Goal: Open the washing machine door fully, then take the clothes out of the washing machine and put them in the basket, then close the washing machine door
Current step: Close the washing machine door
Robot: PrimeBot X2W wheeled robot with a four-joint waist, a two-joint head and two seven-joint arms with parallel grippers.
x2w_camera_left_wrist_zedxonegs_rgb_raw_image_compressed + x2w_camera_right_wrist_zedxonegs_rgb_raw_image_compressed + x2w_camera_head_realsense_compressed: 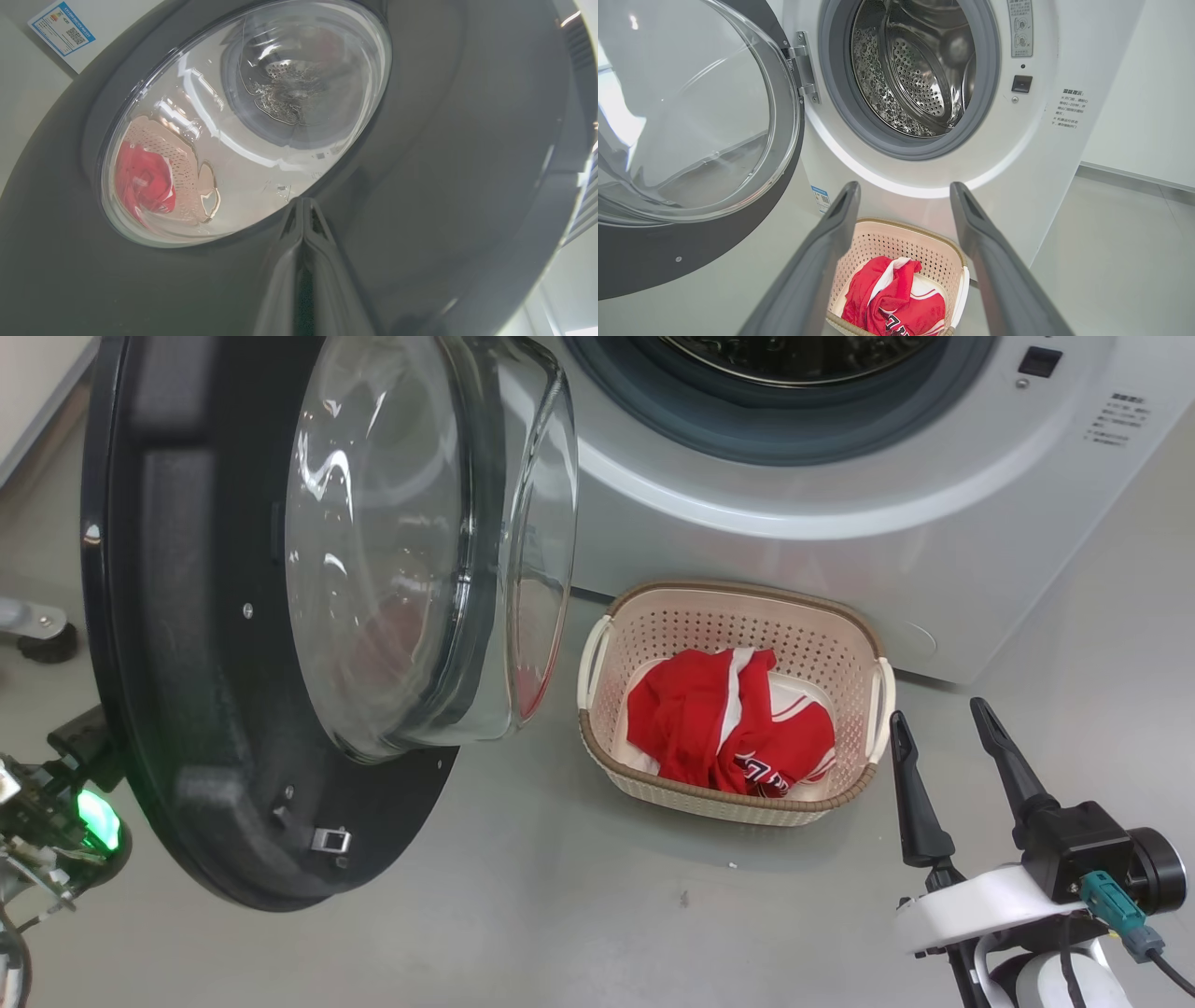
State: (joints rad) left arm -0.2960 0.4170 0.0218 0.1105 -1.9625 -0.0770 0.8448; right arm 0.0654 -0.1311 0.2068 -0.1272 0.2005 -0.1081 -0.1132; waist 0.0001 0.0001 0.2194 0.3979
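1. The clothes [728, 728] lie bunched in the basket [738, 602], which stands on the floor just in front of the washing machine [840, 551]. Your unloading looks done.
2. The drum [920, 79] shows bare steel wherever you can see into it.
3. The washing machine door [187, 709] stands swung wide, so closing it is what remains.
4. Your left gripper [303, 203], pinched shut and empty, points at the door's outer face. Your right gripper [938, 709] stands wide and empty beside the basket.

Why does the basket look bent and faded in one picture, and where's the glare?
Left wrist view: the basket and clothes show through the door's bulging glass, which warps and fades them. Head view: bright streaks of glare run across that glass. Right wrist view: the right hand looms large and soft-edged near the lens; the drum is crisp.
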